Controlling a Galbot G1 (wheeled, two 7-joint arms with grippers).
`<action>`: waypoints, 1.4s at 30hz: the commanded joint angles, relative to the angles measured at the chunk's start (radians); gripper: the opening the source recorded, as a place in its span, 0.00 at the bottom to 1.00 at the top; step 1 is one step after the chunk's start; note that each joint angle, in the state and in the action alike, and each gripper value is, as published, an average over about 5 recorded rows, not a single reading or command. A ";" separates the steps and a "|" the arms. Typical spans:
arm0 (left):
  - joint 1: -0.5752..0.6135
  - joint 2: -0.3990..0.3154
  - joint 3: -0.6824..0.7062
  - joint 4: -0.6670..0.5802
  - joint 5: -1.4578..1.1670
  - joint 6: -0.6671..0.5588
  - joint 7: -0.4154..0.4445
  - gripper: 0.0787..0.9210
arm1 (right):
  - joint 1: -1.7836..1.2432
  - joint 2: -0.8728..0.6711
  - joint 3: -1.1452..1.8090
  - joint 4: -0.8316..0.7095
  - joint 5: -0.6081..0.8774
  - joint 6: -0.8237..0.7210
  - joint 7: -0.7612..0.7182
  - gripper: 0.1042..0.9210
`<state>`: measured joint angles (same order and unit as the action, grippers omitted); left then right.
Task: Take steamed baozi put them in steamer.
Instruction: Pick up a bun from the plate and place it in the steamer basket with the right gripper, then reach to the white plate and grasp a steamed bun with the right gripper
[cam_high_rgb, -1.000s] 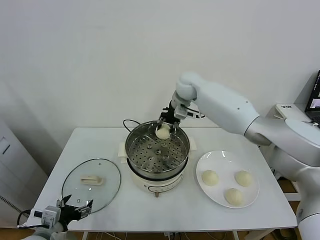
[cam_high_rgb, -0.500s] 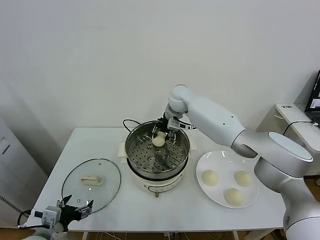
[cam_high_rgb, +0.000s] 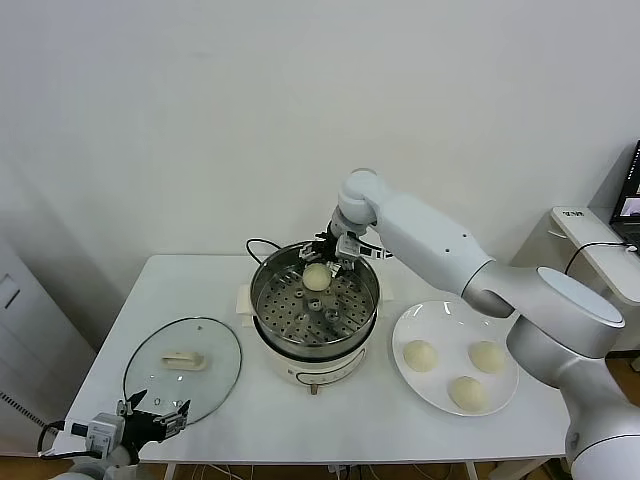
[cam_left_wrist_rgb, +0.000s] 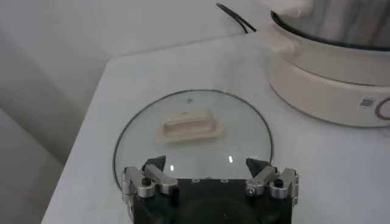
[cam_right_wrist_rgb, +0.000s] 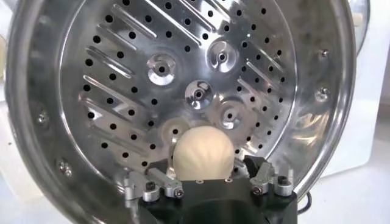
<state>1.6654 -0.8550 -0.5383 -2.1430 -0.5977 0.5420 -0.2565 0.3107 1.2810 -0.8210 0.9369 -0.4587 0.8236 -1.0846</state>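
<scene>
The steamer (cam_high_rgb: 268, 318) stands mid-table, its steel perforated tray (cam_right_wrist_rgb: 122, 91) uncovered. One cream-white baozi (cam_high_rgb: 315, 277) rests on the tray near the far rim. My right gripper (cam_high_rgb: 331, 256) hangs just over it, open. In the right wrist view the baozi (cam_right_wrist_rgb: 203, 152) lies between the spread fingertips (cam_right_wrist_rgb: 256, 165) with a gap on each side. Three more baozi (cam_high_rgb: 419, 354) (cam_high_rgb: 486, 356) (cam_high_rgb: 467, 392) lie on the white plate (cam_high_rgb: 440, 322) to the right. My left gripper (cam_high_rgb: 150, 415) waits open and empty at the table's front left corner.
The glass lid (cam_high_rgb: 183, 370) with its white handle (cam_left_wrist_rgb: 187, 125) lies flat left of the steamer, just ahead of the left gripper (cam_left_wrist_rgb: 208, 170). A black cord (cam_high_rgb: 256, 243) runs behind the steamer. A white cabinet (cam_high_rgb: 580, 225) stands at the far left.
The right gripper came down into the steamer with the baozi and opened. The baozi now rests on the tray. The left arm has not moved.
</scene>
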 joint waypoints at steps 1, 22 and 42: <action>0.015 -0.006 -0.009 -0.005 0.004 -0.001 0.001 0.88 | 0.263 -0.120 -0.310 0.034 0.552 -0.182 -0.092 0.88; 0.015 -0.023 -0.021 -0.026 0.002 -0.005 -0.009 0.88 | 0.511 -0.532 -0.871 0.313 1.085 -0.825 -0.068 0.88; 0.002 -0.032 -0.037 -0.034 0.002 0.010 -0.020 0.88 | 0.045 -0.517 -0.583 0.228 0.958 -0.851 0.093 0.88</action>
<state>1.6654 -0.8840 -0.5725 -2.1766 -0.5954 0.5500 -0.2750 0.5229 0.7632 -1.4885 1.1990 0.5153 0.0430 -1.0335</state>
